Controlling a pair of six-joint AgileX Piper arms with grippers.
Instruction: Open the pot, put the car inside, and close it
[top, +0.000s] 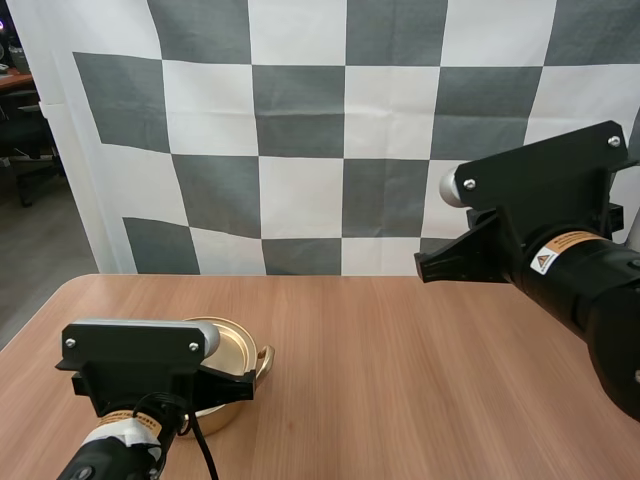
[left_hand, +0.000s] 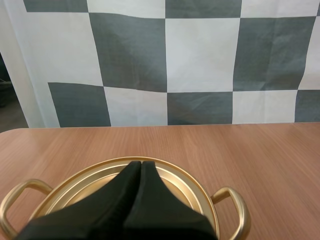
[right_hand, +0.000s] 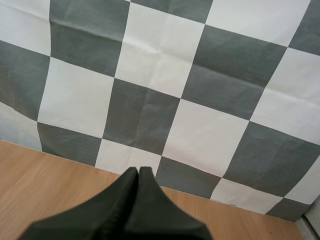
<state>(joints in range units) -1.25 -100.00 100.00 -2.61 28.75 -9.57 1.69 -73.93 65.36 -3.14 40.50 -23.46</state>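
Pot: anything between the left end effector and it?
Nothing visible. The left end effector, fingers shut together, sits directly over the pot on the table, and no object lies between them. The tips do not touch its golden top.

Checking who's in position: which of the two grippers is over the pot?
The left gripper: shut, it hangs right over the gold pot, while the right gripper, also shut, is raised far off to the side.
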